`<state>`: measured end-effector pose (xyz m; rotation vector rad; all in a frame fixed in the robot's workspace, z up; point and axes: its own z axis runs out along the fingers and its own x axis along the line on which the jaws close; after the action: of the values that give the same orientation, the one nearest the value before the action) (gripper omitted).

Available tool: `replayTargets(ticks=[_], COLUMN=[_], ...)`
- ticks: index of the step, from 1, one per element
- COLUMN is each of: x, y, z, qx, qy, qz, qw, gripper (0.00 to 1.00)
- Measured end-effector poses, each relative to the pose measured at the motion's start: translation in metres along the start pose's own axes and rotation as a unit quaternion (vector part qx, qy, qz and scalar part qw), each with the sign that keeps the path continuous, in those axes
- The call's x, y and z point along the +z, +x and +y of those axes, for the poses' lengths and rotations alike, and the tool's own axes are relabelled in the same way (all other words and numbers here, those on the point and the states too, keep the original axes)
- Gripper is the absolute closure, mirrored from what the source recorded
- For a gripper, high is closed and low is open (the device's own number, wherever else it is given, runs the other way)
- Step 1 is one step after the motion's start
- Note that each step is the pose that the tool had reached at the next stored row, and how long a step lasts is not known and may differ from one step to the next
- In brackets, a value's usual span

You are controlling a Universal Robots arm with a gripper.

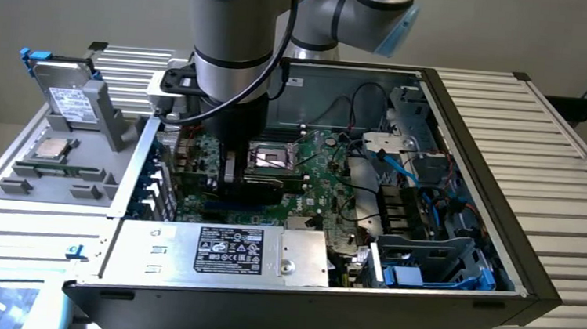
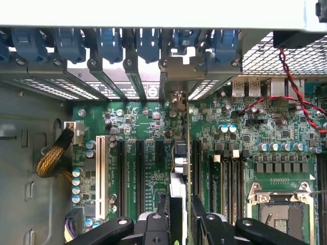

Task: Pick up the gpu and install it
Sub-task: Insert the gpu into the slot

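Reaching down into the open computer case point(image 1: 489, 141), the arm has its gripper point(image 1: 235, 172) low over the motherboard point(image 1: 318, 186), toward the exterior view's left of the bare processor socket point(image 1: 273, 159). In the wrist view the gripper point(image 2: 179, 217) is clamped on the graphics card point(image 2: 178, 176), with black fingers point(image 2: 203, 217) pressed on either side of it. The card is held on edge and runs the same way as the black slots point(image 2: 139, 171) on the green board. Its metal end points toward the rear openings under the row of blue clips point(image 2: 110, 43). It sits between a short black slot and a longer one, and I cannot tell whether it touches either slot. A white slot point(image 2: 100, 176) and a yellow braided cable point(image 2: 51, 158) lie further off on one side of the card. The socket point(image 2: 278, 209) and a red and black wire point(image 2: 299, 99) lie on the other. A silver power supply point(image 1: 234, 250) with a black label sits at the near edge of the case. A hard drive point(image 1: 68, 100) stands in a grey holder outside the case, at the exterior view's left.
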<state>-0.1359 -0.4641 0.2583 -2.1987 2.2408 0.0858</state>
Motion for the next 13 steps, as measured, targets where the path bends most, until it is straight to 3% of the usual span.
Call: replayTargets(ticks=[13], x=[-0.0031], y=[0.0021], z=[0.0003], qx=[0.0], qy=[0.0], qz=[0.0007], qw=[1.0], gripper=[0.72])
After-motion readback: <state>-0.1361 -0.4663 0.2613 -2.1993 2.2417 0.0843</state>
